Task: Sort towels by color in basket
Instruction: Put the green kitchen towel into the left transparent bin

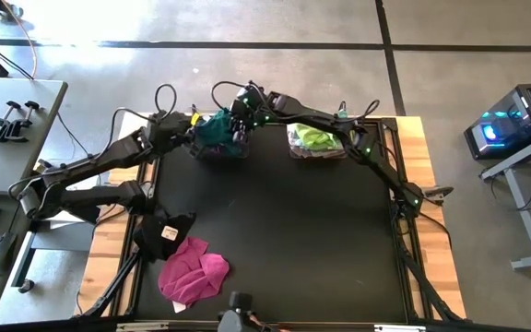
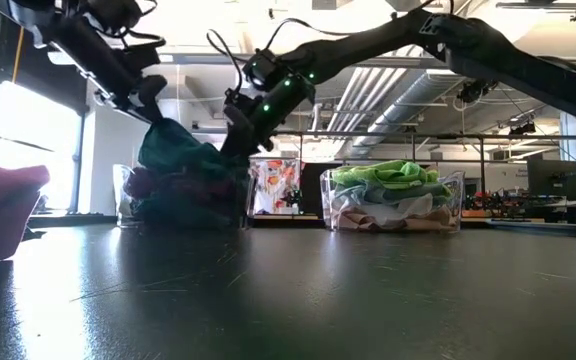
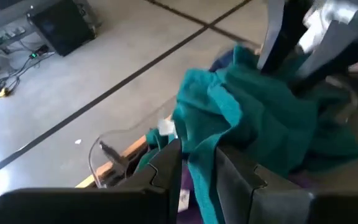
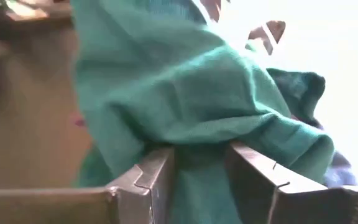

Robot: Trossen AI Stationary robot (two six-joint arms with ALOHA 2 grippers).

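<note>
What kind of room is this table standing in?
Probably a lab or workshop: bare concrete floor, exposed ceiling ducts, a glowing black computer tower and a grey side bench with black clamps.

4 cameras cover the scene. 1 hangs overhead, looking straight down on the whole desk (image 1: 275, 240) and the floor around it. 1 sits at desk-top height, facing level across the surface into the room behind. 2 ride the wrists, each pressed very close to the teal towel (image 3: 260, 118). The 2 clear baskets show in both the overhead and low views.
</note>
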